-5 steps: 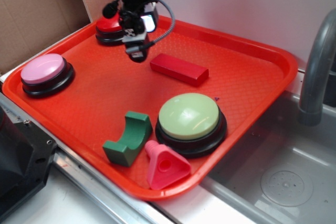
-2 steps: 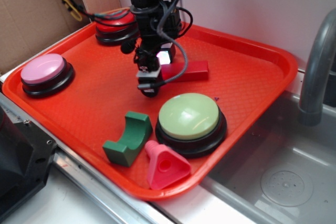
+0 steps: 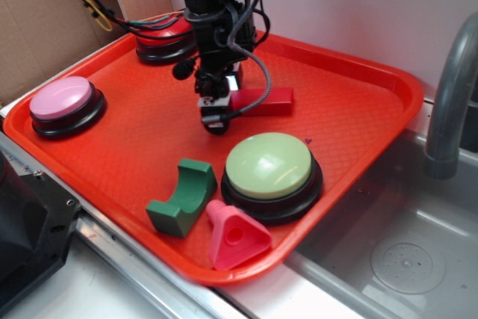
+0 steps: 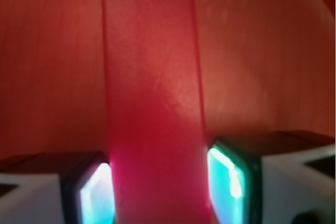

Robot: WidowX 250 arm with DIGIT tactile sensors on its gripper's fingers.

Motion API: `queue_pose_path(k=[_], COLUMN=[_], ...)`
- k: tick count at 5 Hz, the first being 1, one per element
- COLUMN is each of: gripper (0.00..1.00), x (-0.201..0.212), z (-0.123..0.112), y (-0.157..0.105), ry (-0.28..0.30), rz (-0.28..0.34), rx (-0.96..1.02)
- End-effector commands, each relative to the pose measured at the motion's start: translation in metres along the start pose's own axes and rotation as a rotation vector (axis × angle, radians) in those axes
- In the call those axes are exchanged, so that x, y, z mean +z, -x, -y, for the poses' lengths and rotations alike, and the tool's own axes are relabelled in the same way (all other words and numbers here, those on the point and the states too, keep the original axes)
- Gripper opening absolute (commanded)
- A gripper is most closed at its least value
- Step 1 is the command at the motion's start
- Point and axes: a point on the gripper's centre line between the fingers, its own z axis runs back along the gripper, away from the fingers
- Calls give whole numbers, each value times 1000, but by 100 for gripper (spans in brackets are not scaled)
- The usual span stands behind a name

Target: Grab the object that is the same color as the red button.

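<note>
On the red tray, near its middle, lay the red block, flat on its broad face, one end hidden behind the arm. End effector was down over that hidden end. Wrist view: block ran straight up the frame between the two fingers, one at each long side. Fingers looked to be at or just beside the block's edges; contact could not be confirmed, so whether it was gripping or merely straddling could not be told. Block appeared level with the tray, not lifted.

Red button sat at the far left corner of the tray, partly behind the arm and cables. Pink button at the left edge. Green button in front of the block, close to the end effector. Green arch piece and pink triangle near the front rim, well clear.

Handling, as judged: block looked rigid and solid, probably light, with smooth painted faces that could slip. Parallel long sides suit a pinch across the narrow width. The hold sat near one end, so the free end might droop or swing on lifting; a grip nearer mid-length would balance better.
</note>
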Motion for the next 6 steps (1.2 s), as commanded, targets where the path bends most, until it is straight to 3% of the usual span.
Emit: queue_pose_path(k=[1, 2, 3, 4, 6], gripper=[0, 0, 0, 0, 0], x=[85, 123, 152, 174, 191], z=[-18, -14, 2, 30, 43], y=[17, 51, 83, 96, 103], ry=[-124, -164, -158, -161, -200], rz=[148, 139, 94, 77, 112], rx=[261, 508, 759, 897, 935])
